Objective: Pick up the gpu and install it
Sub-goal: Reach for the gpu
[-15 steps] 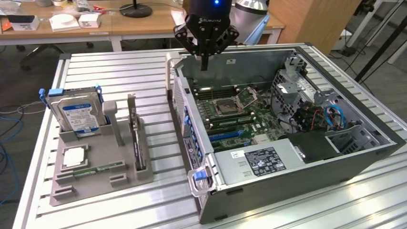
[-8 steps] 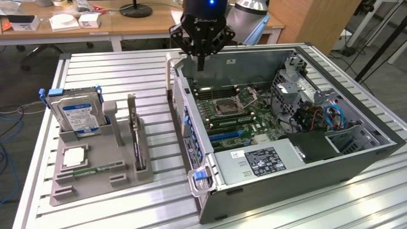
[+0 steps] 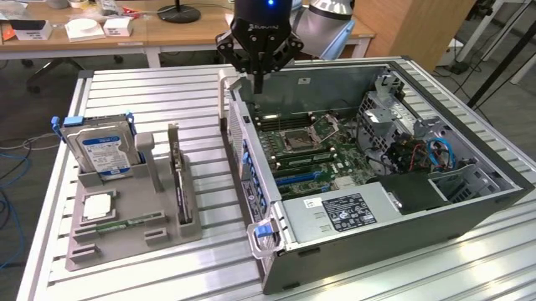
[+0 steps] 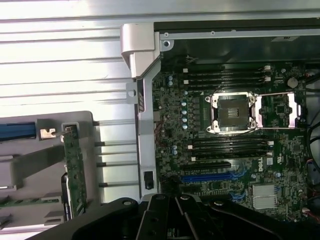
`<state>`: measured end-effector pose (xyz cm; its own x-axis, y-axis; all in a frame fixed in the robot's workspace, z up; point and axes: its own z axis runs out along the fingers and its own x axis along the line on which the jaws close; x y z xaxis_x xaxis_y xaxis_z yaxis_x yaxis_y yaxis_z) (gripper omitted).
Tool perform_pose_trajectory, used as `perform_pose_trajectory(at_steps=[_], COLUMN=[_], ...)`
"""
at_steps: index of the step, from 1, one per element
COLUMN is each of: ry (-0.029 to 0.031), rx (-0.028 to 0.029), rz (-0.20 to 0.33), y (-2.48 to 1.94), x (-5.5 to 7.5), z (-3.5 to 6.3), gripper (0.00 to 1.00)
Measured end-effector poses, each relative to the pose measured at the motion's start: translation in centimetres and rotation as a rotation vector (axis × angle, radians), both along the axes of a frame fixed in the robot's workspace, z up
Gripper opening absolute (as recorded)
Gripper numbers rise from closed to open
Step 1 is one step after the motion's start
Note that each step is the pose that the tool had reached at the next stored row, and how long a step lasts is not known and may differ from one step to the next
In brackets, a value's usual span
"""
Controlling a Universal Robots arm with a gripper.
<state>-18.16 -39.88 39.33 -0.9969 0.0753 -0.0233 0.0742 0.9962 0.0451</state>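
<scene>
- Gripper [image 3: 258, 86] claw pinched together, empty, above the computer case's [image 3: 402, 238] far rim
- gpu [image 3: 178, 182] stands on edge in the grey holder [image 3: 125, 241], between the case and the table's [image 3: 167, 94] edge at the exterior view's left

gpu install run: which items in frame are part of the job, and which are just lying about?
In the job:
- gpu, standing on edge in the grey holder
- gripper, shut, holding nothing, above the edge of the open computer case
- motherboard inside it

Lying about:
- hard drive, in the same holder
- memory stick, in the holder
- white boxes on the desk behind
</scene>
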Motion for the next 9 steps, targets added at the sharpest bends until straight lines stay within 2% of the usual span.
perform_pose_trajectory(at_steps=[9], ry=[0.0], rx=[0.0], rz=[0.0], y=[-0.05], x=[-1.3], z=[0.0], gripper=[0.11])
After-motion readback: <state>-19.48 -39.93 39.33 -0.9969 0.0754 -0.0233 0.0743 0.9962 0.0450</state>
